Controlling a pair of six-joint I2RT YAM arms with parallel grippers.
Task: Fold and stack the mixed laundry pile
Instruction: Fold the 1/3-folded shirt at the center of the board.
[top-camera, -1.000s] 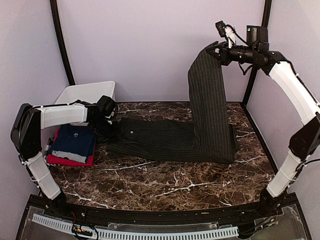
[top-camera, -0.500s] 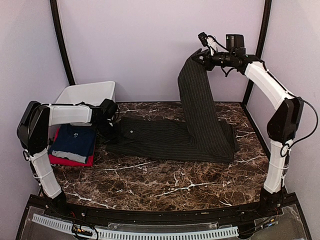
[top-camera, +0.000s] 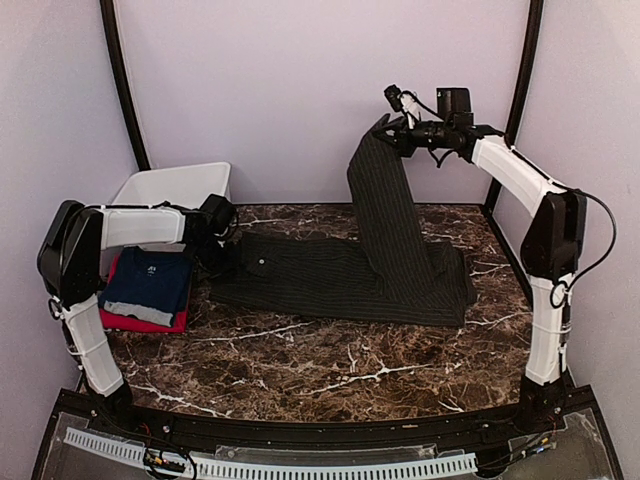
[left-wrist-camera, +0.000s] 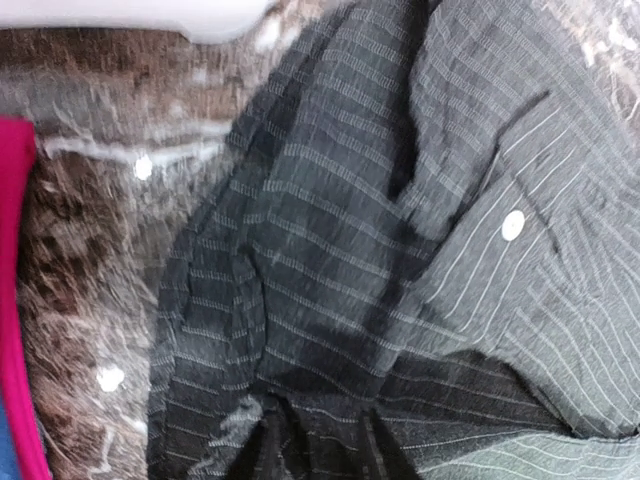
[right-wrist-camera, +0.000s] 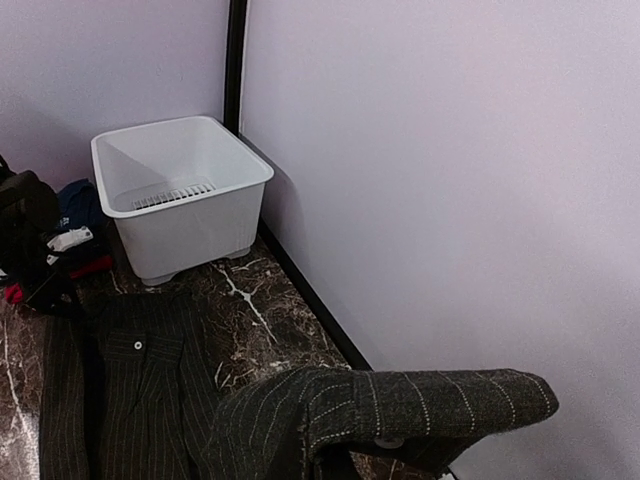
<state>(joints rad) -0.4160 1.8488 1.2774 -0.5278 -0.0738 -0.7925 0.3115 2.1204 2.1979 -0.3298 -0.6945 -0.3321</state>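
The dark charcoal pinstriped shirt (top-camera: 310, 275) lies spread across the back of the marble table. My right gripper (top-camera: 386, 128) is shut on one part of it and holds it high near the back wall, so a strip of cloth hangs down to the table. In the right wrist view the cloth (right-wrist-camera: 400, 405) drapes over the fingers and hides them. My left gripper (top-camera: 215, 252) is low at the shirt's left end, with its fingers (left-wrist-camera: 268, 452) partly open. A folded navy T-shirt (top-camera: 150, 282) lies on a red T-shirt (top-camera: 135, 322) at the left.
A white plastic bin (top-camera: 175, 185) stands at the back left corner, behind the left gripper; it also shows in the right wrist view (right-wrist-camera: 180, 190). Black frame posts (top-camera: 120, 90) rise at the back corners. The table's marble top (top-camera: 330, 360) shows in front of the shirt.
My right gripper has moved left along the back wall with the lifted part of the shirt, and the hanging strip now slants more. The left gripper has stayed put.
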